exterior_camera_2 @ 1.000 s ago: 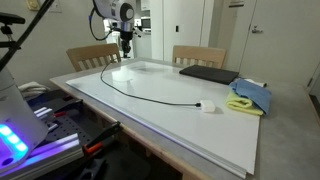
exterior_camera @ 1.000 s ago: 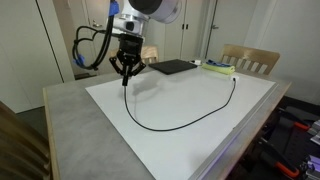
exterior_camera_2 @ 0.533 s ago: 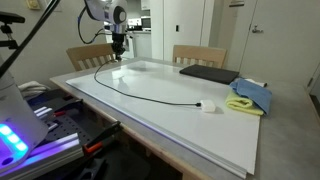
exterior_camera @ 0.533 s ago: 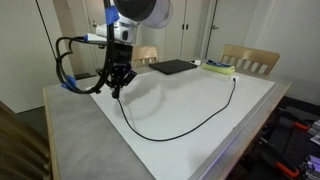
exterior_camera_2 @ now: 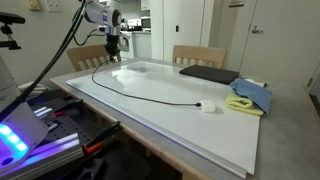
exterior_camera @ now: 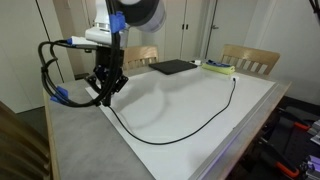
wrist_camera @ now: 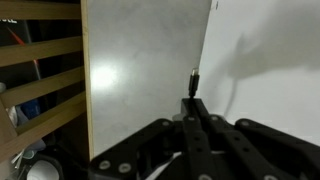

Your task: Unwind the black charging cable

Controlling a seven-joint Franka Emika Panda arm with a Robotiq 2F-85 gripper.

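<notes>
The gripper [wrist_camera: 192,98] holds its dark jaws clamped on one small plug end of the thin black charging cable [exterior_camera: 190,128]. Below the jaws the flexible cord hangs, then curves away over the smooth white board [exterior_camera: 200,90] on the grey stone-like table [exterior_camera: 75,130].
</notes>
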